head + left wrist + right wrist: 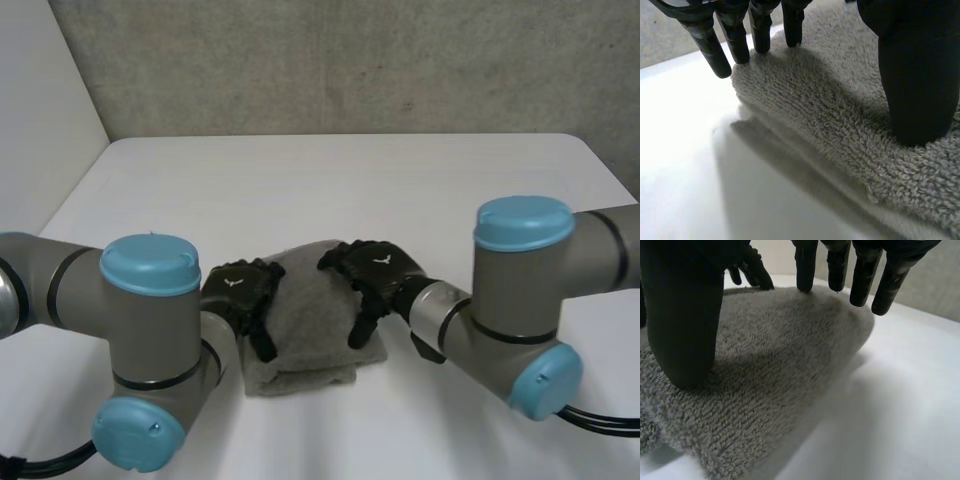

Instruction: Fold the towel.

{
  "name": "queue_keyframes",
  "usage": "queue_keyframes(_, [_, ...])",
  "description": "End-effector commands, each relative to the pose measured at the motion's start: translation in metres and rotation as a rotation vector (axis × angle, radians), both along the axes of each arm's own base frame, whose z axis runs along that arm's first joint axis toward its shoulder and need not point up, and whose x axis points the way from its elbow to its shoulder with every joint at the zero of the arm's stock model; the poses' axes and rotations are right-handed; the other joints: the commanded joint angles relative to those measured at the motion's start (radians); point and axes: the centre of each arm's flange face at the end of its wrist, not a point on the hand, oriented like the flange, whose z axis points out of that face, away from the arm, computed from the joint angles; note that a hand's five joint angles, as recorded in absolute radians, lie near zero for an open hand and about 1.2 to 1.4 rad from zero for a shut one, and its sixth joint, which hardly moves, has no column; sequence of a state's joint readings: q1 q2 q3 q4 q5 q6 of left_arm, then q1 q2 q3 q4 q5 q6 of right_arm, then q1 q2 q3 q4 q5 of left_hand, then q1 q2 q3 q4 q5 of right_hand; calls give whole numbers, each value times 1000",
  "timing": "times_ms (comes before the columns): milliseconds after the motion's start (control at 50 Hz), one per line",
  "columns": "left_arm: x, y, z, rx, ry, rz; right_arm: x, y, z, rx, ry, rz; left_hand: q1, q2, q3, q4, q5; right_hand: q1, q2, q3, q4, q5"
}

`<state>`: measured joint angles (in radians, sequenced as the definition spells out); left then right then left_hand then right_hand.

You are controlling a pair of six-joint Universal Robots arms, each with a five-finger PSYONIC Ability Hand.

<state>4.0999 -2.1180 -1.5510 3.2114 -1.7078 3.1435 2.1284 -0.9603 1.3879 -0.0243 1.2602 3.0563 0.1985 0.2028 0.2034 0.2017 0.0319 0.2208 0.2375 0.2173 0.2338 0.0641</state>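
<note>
Resting in the lower middle of the head view, the grey towel (312, 325) lay folded into a thick, compact bundle on the white counter (330, 190). It sat near the counter's front edge, between the two arms.

Left hand (240, 290): lay over the towel's left edge, palm down, fingers pointing toward the towel's far side. Left wrist view: the fingers (735, 42) were straight and spread a little. Their tips sat at the rounded fold of the towel (840, 125), the outermost one just off the cloth above the counter (685, 165). The thumb (917, 75) pressed straight down into the pile, well apart from the fingers. Nothing pinched; hand wide, simply bearing on the cloth.

Right hand (375, 270): lay on the towel's upper right part, fingers reaching down across the cloth. Right wrist view: the fingers (862, 275) were straight, with tips at or just above the rounded far edge of the towel (775, 370). The thumb (685, 315) was planted upright on the terry surface. No cloth gathered between thumb and fingers; hand wide.

Towel surface looked looped and fuzzy, and stacked layers showed along its near edge. A grey concrete wall (350, 60) stood behind the counter.
</note>
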Motion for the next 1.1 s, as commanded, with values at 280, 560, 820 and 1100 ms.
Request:
queue_keyframes(280, [8,1,27,-102,-43,-25,20,-1,11,-51,9,44,27,22,22,24,19,-46,-63,-43,-59,-64])
queue_keyframes(560, [53,-21,211,-497,193,136,-62,-28,185,-445,-170,-452,127,122,122,123,119,-46,-63,-43,-59,-64])
queue_keyframes(820, [70,-26,220,-335,282,115,-91,-30,197,-458,-47,-536,3,-1,-2,0,-5,-46,-63,-43,-59,-64])
queue_keyframes(1100, [72,-12,233,-375,296,93,-88,-27,197,-455,-55,-521,-23,-27,-28,-26,-31,-46,-63,-43,-59,-64])
